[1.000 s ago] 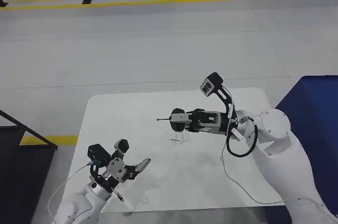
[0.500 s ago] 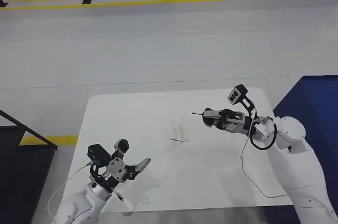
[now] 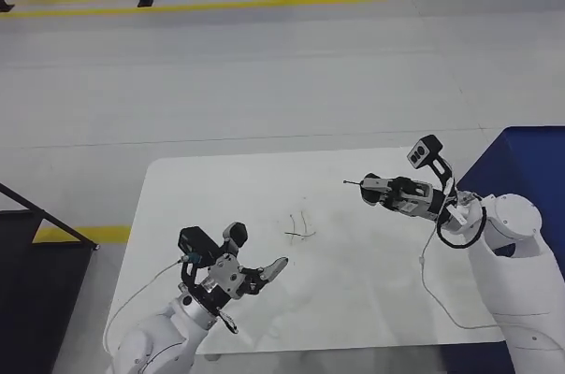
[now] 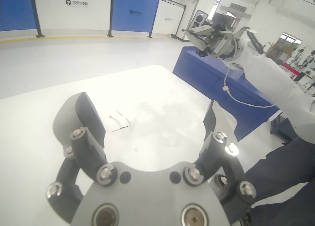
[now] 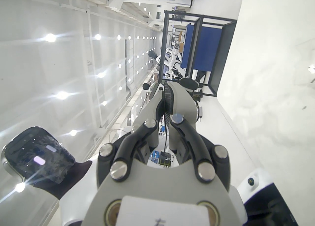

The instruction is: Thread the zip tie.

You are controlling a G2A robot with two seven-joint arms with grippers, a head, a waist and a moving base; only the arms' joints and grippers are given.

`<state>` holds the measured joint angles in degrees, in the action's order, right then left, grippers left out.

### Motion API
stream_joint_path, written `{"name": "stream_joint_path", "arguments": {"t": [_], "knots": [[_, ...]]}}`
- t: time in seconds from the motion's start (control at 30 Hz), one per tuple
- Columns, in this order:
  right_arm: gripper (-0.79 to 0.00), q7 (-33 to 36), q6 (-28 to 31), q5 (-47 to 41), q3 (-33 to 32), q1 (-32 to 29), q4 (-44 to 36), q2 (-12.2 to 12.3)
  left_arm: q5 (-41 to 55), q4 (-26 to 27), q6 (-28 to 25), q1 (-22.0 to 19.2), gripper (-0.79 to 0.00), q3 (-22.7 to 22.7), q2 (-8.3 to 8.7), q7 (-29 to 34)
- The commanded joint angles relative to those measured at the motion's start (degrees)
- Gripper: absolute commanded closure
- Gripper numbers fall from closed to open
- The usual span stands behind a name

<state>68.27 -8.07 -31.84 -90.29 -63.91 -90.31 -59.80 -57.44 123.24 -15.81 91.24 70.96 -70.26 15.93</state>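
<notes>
My right gripper hangs above the table's far right part, shut on a thin black zip tie whose end pokes out toward the table's middle. The right wrist view has the two fingers pressed together with the dark strip between them. Loose zip ties lie near the middle of the white table, also seen as thin curved strips. My left gripper is held well above the near left part, open and empty, short of the loose zip ties.
A blue partition stands just off the table's right edge. A dark panel sits beyond the left side. A white cable hangs from the right arm over the near right corner.
My right gripper has pulled back from above the loose ties toward the far right, keeping its zip tie. The left gripper has advanced toward the table's middle.
</notes>
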Motion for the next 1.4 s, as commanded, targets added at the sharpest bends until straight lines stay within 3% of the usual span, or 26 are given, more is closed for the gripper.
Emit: {"name": "stream_joint_path", "arguments": {"t": [0.0,0.13,0.2,0.6,0.67,0.77,0.9,1.0,1.37], "knots": [[0.0,3.6,-0.3,0.1,-4.3,-0.2,0.8,0.8,-3.4,0.0,6.6,-6.1,-0.785,-6.6,-0.85,7.6],[0.0,8.1,-1.7,-1.6,-8.8,0.8,3.2,1.8,-3.8,-5.0,17.7,-19.6,-0.785,-17.0,-3.4,20.3],[0.0,9.8,-2.1,-2.7,-9.6,1.7,4.5,2.1,-3.6,-8.0,22.4,-25.2,-0.785,-20.3,-4.7,23.8],[0.0,10.4,-2.0,-3.3,-9.6,2.0,5.0,2.2,-4.7,-8.8,22.8,-25.1,-0.785,-20.3,-4.67,23.8],[0.0,10.4,-2.0,-3.3,-9.6,2.0,5.0,2.2,-10.2,-10.4,23.9,-27.2,-0.785,-22.7,-4.96,29.1],[0.0,10.4,-2.0,-3.3,-9.6,2.0,5.0,2.2,-9.5,-13.7,29.3,-35.6,-0.785,-25.9,-6.94,39.8],[0.0,10.4,-2.0,-3.3,-9.6,2.0,5.0,2.2,-6.2,-23.6,37.5,-49.2,-0.785,-30.3,-10.71,50.7],[0.0,10.4,-2.0,-3.3,-9.6,2.0,5.0,2.2,1.3,-32.2,41.4,-55.8,-0.785,-32.1,-13.46,56.7],[0.0,10.4,-2.0,-3.3,-9.6,2.0,5.0,2.2,4.7,-34.0,40.2,-55.6,-0.785,-31.9,-13.8,57.3]]}}
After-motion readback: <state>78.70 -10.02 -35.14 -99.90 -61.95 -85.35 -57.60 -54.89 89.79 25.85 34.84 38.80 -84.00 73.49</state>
